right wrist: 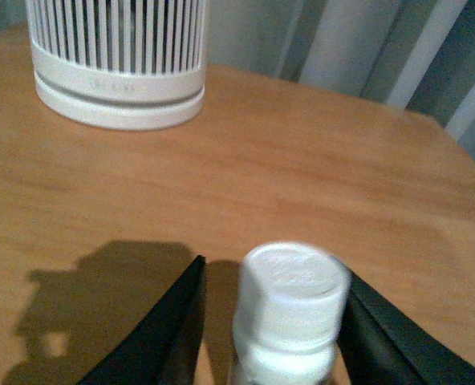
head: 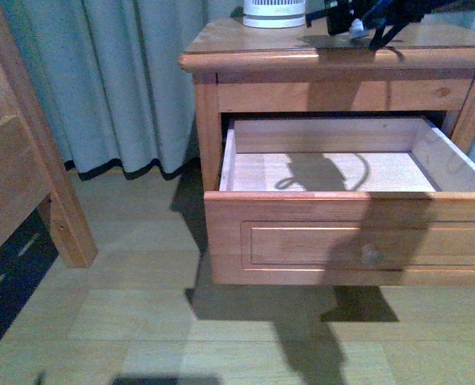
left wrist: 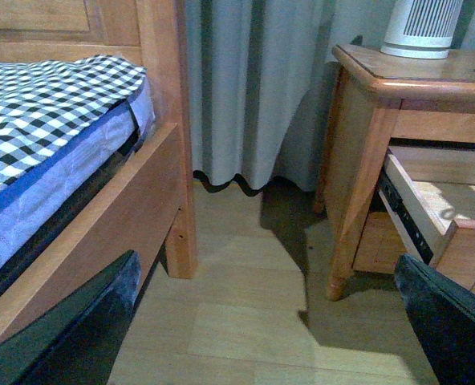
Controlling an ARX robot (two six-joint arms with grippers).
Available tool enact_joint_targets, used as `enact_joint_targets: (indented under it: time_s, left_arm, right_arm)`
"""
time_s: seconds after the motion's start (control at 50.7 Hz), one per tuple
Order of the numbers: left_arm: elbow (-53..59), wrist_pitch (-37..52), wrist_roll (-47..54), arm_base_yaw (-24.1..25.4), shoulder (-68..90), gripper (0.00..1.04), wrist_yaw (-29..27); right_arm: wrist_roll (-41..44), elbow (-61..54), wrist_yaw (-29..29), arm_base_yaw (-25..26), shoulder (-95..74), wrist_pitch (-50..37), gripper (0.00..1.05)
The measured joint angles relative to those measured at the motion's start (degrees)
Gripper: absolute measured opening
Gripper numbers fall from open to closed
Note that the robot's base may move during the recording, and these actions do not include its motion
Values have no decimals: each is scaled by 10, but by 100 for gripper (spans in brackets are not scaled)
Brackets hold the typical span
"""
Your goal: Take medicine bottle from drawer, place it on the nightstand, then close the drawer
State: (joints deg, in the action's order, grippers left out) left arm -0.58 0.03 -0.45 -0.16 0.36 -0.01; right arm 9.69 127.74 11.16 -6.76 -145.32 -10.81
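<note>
The medicine bottle [right wrist: 290,313] is up at the nightstand [right wrist: 318,160] top, upright between the fingers of the right gripper [right wrist: 271,271]. On the right wrist cam its white cap sits against one dark finger [right wrist: 382,329], and a thin strip of wood shows between it and the other. So the jaws are spread a touch wider than the bottle, not pinching it. The bottle's base is cut off, so I can't tell if it's actually resting on the wood.

The left gripper [left wrist: 265,269] hangs low over the floor [head: 141,321] between bed and nightstand. Its fingers are spread wide, with just floorboards between them.

From the front cam, nearest is the pale wood floor. Then comes the drawer [head: 302,241], pulled well out, its round knob [head: 371,254] sitting in shadow. Behind the front panel the pale interior has a dark shadow lying across it.

Above that is the glossy top, with the right gripper toward its right rear and a bit of white bottle showing at its tip. A white slatted cylinder [head: 274,12] stands near them, at the back of the top.

Off to the left is the bed frame [head: 37,176] with a checked sheet [left wrist: 37,112]. The grey curtain [head: 125,80] hangs behind everything.
</note>
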Motion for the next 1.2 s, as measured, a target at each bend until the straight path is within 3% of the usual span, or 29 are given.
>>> enact_joint_targets:
  time_s: [0.316,0.493,0.71,0.848,1.006,1.124,1.203]
  left_arm:
    - [0,0,0,0,0,98,0]
    - [0,0,0,0,0,98,0]
    - [0,0,0,0,0,98,0]
    - [0,0,0,0,0,98,0]
    - [0,0,0,0,0,98,0]
    - [0,0,0,0,0,98,0]
    - [0,0,0,0,0,98,0]
  right_arm:
    - [-66,-136,-37,9,110,-92,99]
    - [-111,-234,-78,18,246,-116,98]
    - [-187,-457,-162,26,497,3,98]
    - [-214,-648,-186,14,639,38,77]
    - [-236,-849,-184,-11,741,15,52]
    - [-243,-983,-141,-26,739,-54,33]
    - [-234,-1061,-100,-33,685,-145,19]
